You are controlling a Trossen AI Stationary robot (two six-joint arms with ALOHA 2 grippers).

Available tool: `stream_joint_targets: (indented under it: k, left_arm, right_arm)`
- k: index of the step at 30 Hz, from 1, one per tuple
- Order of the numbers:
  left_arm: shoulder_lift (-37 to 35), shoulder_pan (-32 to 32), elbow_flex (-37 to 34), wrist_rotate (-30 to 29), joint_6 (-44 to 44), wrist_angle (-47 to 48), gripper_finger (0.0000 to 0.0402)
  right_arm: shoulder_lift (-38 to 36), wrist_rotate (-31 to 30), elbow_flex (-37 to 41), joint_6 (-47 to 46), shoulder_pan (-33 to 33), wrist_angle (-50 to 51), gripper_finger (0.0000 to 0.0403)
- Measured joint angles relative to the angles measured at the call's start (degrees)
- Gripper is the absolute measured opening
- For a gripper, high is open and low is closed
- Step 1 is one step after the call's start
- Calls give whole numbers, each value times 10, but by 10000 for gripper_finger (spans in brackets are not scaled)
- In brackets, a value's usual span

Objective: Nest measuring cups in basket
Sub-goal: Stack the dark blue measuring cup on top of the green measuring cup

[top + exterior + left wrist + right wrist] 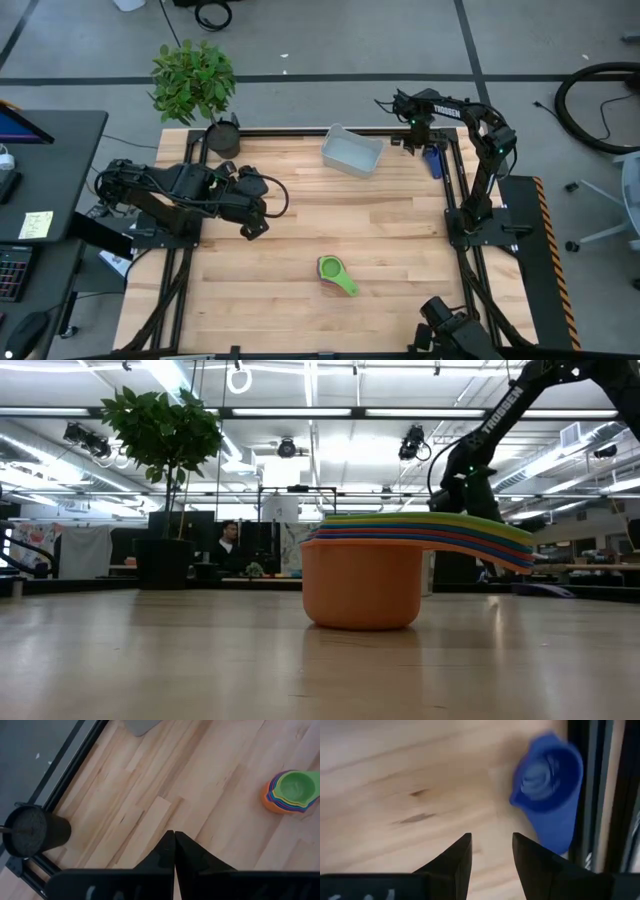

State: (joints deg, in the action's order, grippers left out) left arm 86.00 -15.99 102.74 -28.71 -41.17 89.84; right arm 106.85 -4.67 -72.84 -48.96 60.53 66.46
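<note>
A stack of nested measuring cups [336,273], green one on top, orange one at the bottom [360,588], stands on its base near the table's front middle; it also shows in the left wrist view [291,791]. A single blue measuring cup [549,782] lies on the table at the far right [432,160], beside the dark frame rail. My right gripper [491,851] hovers open just beside it [416,140], the cup outside its fingers. The pale basket [352,151] stands at the far middle. My left gripper [174,847] is shut, raised over the table's left part [255,228].
A dark round pot [224,136] with a leafy plant stands at the table's far left corner [30,831]. The dark frame rail [597,790] runs right beside the blue cup. Bare wood lies between the stack and the basket.
</note>
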Motion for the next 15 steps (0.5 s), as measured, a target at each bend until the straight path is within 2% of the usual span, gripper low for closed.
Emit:
stream_joint_targets:
  k: [4,10,15]
  left_arm:
    - [0,0,0,-1,11,0,5]
    - [0,0,0,-5,18,0,5]
    - [0,0,0,-6,20,1,5]
  right_arm:
    - [0,13,10,-53,0,9,146]
    - [0,-48,23,-83,-1,-21,146]
    - [0,-67,25,-120,-2,-41,146]
